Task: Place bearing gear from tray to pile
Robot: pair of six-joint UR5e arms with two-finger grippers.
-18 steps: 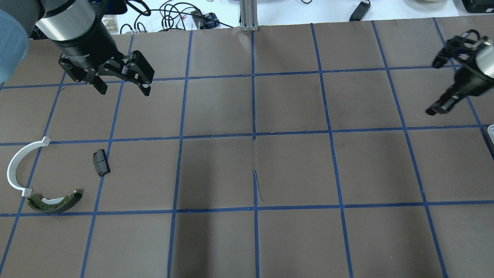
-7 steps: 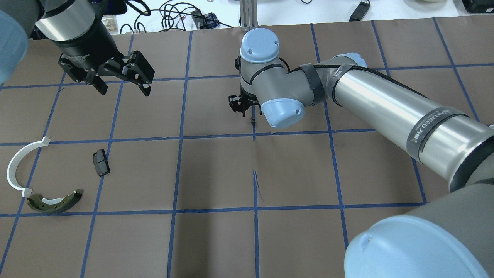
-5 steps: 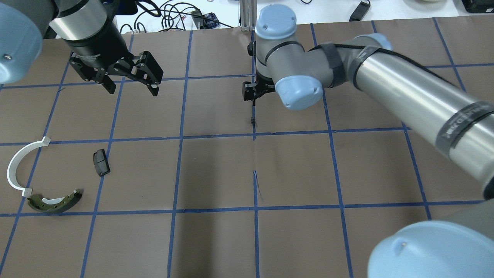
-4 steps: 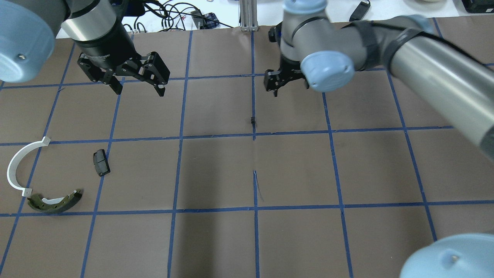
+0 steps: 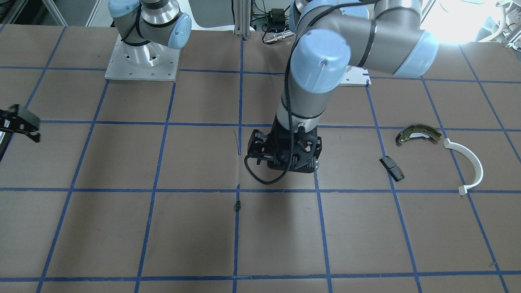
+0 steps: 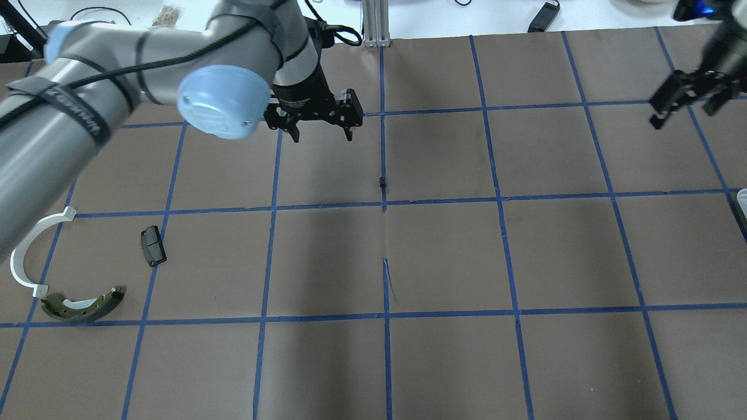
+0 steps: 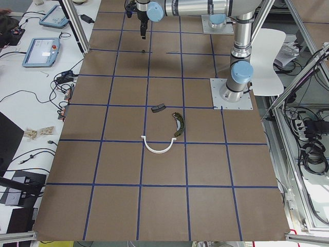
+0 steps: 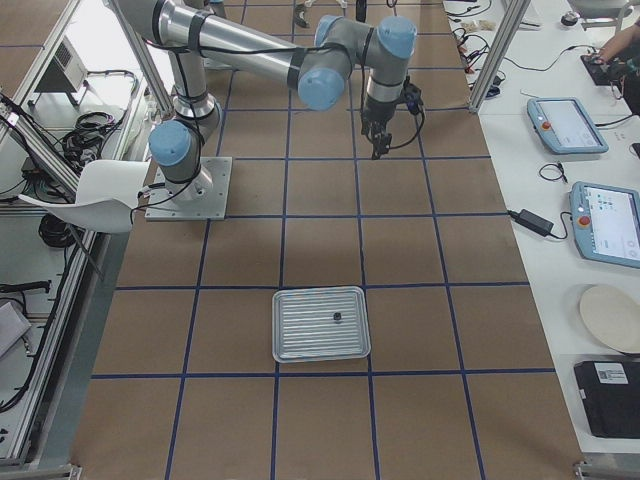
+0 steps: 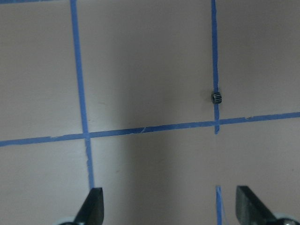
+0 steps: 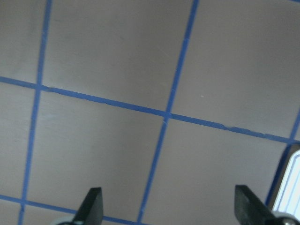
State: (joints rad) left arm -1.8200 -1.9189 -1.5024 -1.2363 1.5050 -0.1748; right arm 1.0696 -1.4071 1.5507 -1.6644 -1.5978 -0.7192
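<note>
Left pincer: my left pincer (image 6: 321, 136) hangs over the table (image 6: 443, 262) and points down. Its two fingers (image 9: 93, 206) are spread wide, with nothing between them.
Gear: the bearing gear (image 9: 216, 97) is a tiny dark ribbed cylinder. It lies on a blue tape line (image 9: 214, 47), just beside a crossing of two lines near the table's middle. In my left wrist camera it sits ahead of the fingertips, apart from both. It is in neither the tray nor the pile.
Right pincer: my right pincer (image 6: 687, 114) hangs at the robot's right end of the table. Its fingers (image 10: 91, 206) are wide apart and empty over brown paper and tape.
Pile: the pile is well off to the robot's left of the gear. I see a black pad (image 6: 153, 245), a white arc (image 6: 26, 251) and an olive brake shoe (image 6: 81, 306). One end of the arc lies just beside the shoe, and the pad lies apart from both.
Tray: the silvery ribbed tray (image 8: 300, 340) sits flat at the robot's right end of the table, well apart from the gear. One small dark piece (image 8: 336, 317) rests inside it, too small for me to name.
</note>
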